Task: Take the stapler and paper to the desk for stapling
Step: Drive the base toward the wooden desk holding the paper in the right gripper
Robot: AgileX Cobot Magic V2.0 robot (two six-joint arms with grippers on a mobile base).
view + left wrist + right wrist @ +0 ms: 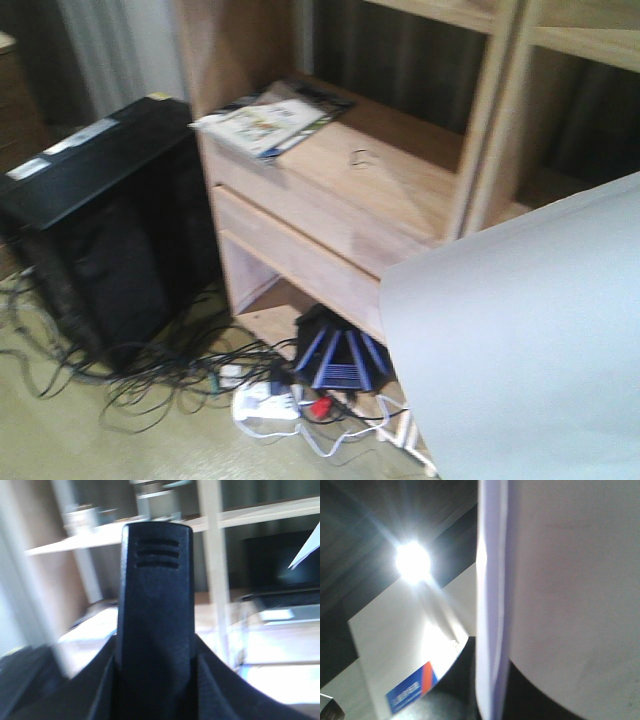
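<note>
The paper (pixel 520 340) hangs aloft — stapler (pixel 155 605) seemingly clamped in left gripper (pixel 156 682).

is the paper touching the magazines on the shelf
Apart. The front view shows the paper at lower right and the magazines at upper left, with bare shelf wood between them.

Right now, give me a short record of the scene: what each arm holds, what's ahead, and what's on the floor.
left gripper: appears shut on the stapler, which stands upright
right gripper: appears shut on the paper, held up in the air
ahead: wooden shelf unit with magazines on it
floor: black case, tangled cables, white power strip
</note>
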